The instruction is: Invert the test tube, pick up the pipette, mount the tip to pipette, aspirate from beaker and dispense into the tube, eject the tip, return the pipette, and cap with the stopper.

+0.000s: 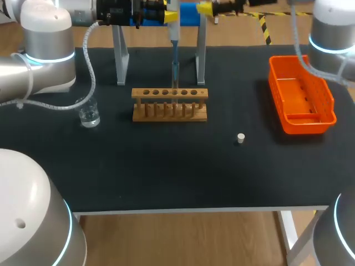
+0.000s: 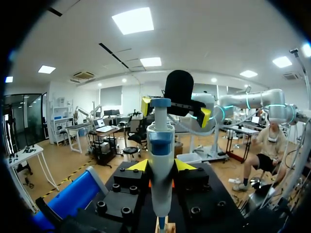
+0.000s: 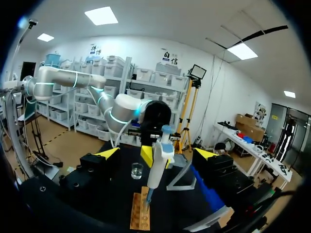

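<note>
The white and blue pipette (image 2: 161, 145) hangs upright between the yellow fingers of my left gripper (image 2: 161, 166), which is shut on its body. In the head view the pipette (image 1: 174, 39) points down, its tip just above the wooden test tube rack (image 1: 170, 104). A clear tube (image 3: 146, 204) stands in the rack with the tip inside its top. My right gripper (image 3: 156, 154) faces the pipette from the other side, its fingers wide open and apart from it. A glass beaker (image 1: 89, 113) with liquid stands left of the rack. The white stopper (image 1: 241, 138) lies to the right of the rack, nearer the table's front.
An orange basket (image 1: 302, 97) sits at the table's right edge. The metal legs of the pipette stand (image 1: 120, 55) rise just behind the rack, with a blue part on top.
</note>
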Available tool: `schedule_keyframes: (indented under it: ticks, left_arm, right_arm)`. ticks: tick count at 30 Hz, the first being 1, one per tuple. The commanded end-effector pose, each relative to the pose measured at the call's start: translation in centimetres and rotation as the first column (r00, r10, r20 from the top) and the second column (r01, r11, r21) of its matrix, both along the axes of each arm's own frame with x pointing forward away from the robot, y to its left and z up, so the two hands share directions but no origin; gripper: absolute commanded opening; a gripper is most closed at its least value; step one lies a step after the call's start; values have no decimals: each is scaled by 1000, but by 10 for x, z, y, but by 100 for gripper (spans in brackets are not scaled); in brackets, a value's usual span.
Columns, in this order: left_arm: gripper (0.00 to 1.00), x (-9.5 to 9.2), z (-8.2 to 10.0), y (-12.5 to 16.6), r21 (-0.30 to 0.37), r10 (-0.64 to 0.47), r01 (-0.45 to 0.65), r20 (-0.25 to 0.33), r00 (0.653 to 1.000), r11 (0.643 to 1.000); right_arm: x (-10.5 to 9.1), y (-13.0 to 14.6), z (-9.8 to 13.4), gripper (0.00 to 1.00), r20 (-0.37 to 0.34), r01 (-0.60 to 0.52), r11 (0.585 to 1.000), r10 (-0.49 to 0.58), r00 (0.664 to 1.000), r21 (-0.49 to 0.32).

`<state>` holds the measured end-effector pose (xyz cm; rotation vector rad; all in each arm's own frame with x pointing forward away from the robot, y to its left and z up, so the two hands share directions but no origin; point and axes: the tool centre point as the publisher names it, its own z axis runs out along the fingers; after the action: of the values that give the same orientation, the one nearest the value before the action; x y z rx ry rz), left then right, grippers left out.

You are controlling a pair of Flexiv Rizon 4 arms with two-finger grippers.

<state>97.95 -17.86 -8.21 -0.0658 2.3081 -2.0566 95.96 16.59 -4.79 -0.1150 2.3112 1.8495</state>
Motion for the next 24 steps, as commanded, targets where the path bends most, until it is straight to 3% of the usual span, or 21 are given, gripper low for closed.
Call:
schedule_keyframes:
  ticks: [1, 9, 18, 22, 24]
  left_arm:
    - [0, 1, 1, 1, 3, -3, 3, -1, 1000, 1000]
    - [0, 1, 1, 1, 3, -3, 3, -1, 1000, 1000]
    - [0, 1, 1, 1, 3, -3, 3, -1, 1000, 1000]
    - [0, 1, 1, 1, 3, -3, 3, -1, 1000, 1000]
    - [0, 1, 1, 1, 3, -3, 3, -1, 1000, 1000]
  right_arm:
    - [-13, -33, -33, 100, 13, -2, 1000, 2, 1000, 4]
    - [-12, -53, -98, 100, 35, 16, 1000, -16, 999, -14]
    - [-1, -38, -156, 100, 85, -12, 997, 18, 996, -71]
    - [9, -28, -176, 100, 62, -3, 997, 8, 998, -80]
    - [13, -24, -183, 100, 30, -8, 999, 10, 1000, -47]
